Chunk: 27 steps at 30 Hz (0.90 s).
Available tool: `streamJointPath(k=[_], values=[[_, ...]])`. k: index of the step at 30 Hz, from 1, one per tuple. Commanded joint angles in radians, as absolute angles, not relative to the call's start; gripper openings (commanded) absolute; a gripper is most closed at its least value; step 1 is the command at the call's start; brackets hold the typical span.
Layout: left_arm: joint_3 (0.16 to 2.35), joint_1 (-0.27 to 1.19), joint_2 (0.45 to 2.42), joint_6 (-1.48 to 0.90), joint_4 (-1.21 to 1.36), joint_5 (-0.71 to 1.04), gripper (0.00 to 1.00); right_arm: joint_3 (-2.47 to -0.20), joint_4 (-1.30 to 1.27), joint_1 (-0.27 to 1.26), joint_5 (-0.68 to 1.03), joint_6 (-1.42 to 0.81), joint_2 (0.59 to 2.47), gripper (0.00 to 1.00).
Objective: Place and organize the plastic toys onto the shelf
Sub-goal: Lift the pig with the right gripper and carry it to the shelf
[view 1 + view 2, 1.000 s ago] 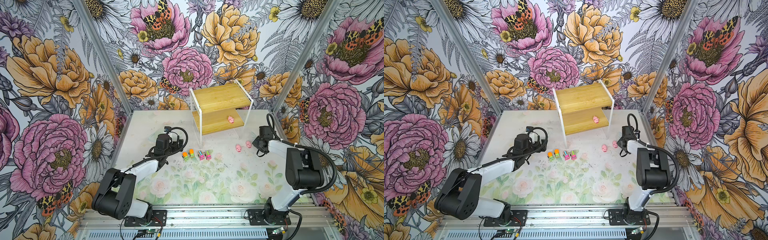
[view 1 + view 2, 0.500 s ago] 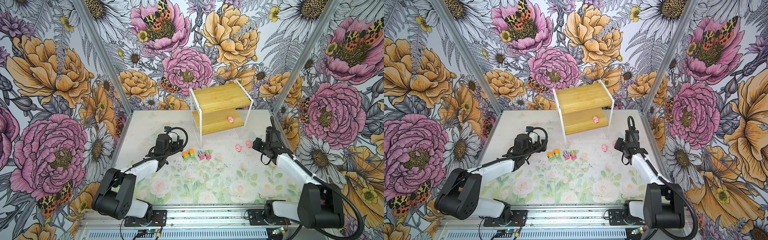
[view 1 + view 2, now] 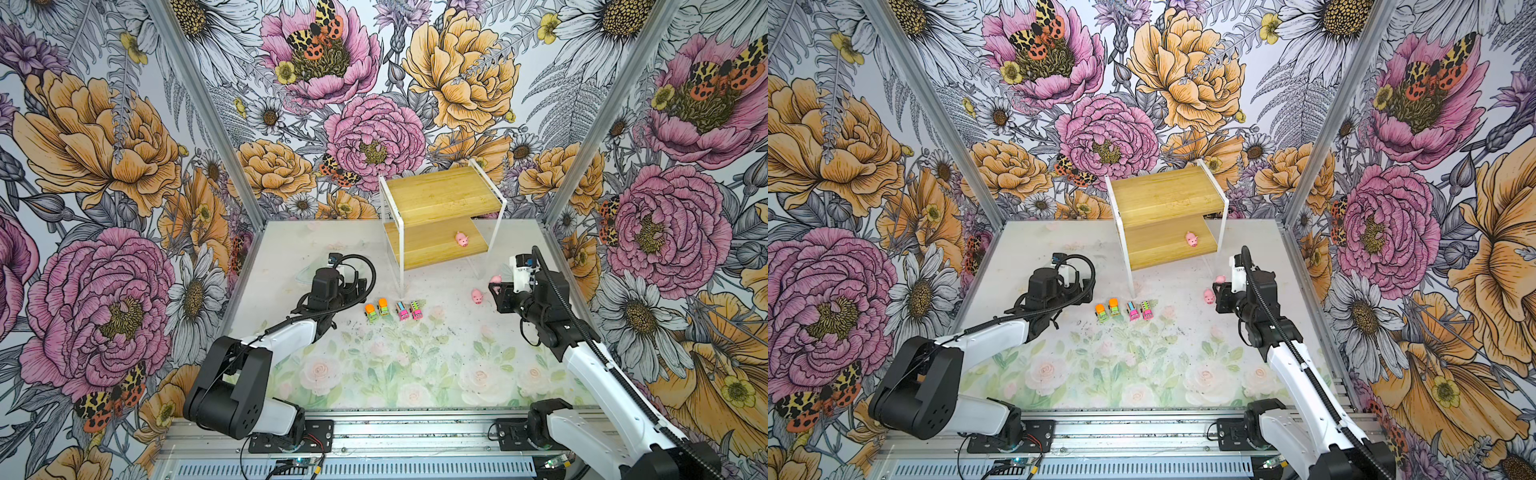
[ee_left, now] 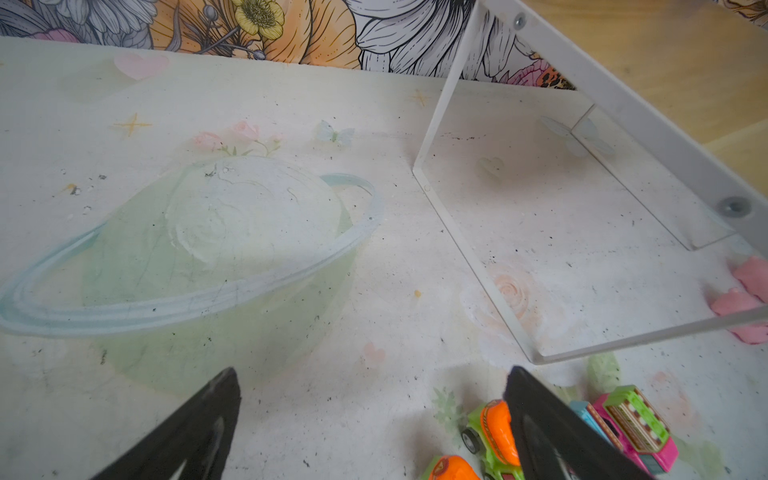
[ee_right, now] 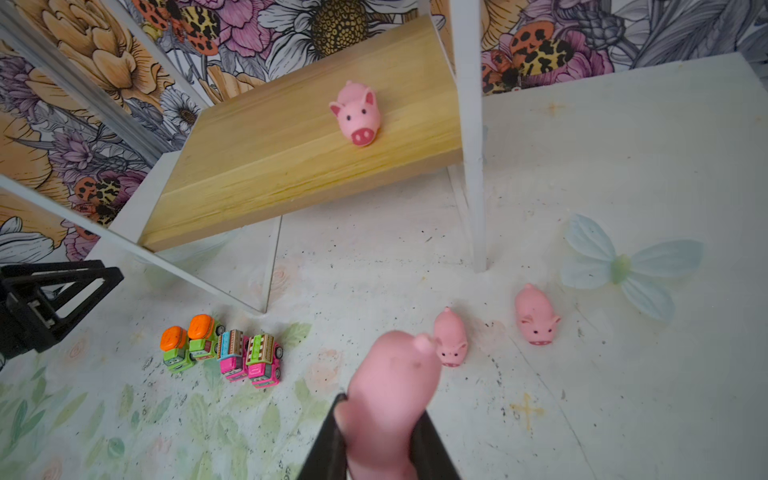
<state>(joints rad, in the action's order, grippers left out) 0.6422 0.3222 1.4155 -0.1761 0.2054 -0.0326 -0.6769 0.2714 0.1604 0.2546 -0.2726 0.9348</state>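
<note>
Since the right gripper (image 5: 380, 419) has its fingers clamped on a pink pig (image 5: 390, 386) just in front of the shelf (image 3: 424, 249), it is best carried clear over the lower board's front edge, set beside the lone pig (image 3: 461, 239) there and released only once seated. The left gripper (image 4: 372, 374) is spread wide and empty by the four trucks (image 3: 392, 309) off the shelf's front-left foot, and two more pigs (image 5: 451, 338) lie before its right leg. No brand, label or writing is legible.
</note>
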Motion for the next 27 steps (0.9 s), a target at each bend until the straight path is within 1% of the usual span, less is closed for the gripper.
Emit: streamJointPath(k=[1, 6, 8, 15, 27], values=[[0.646, 0.313, 1.428, -0.166, 0.207, -0.014, 0.99, -0.679, 0.206, 0.210, 0.260, -0.209, 0.907, 0.23], [0.647, 0.313, 1.431, -0.167, 0.207, -0.015, 0.99, -0.707, 0.135, 0.316, 0.180, -0.131, 0.951, 0.23], [0.647, 0.313, 1.431, -0.167, 0.207, -0.015, 0.99, -0.714, 0.093, 0.335, 0.172, -0.116, 0.986, 0.23], [0.650, 0.313, 1.434, -0.168, 0.203, -0.014, 0.99, -0.732, -0.097, 0.346, 0.184, -0.113, 1.122, 0.23], [0.657, 0.313, 1.445, -0.168, 0.201, -0.014, 0.99, -0.899, -0.138, 0.336, 0.253, -0.023, 1.338, 0.25]])
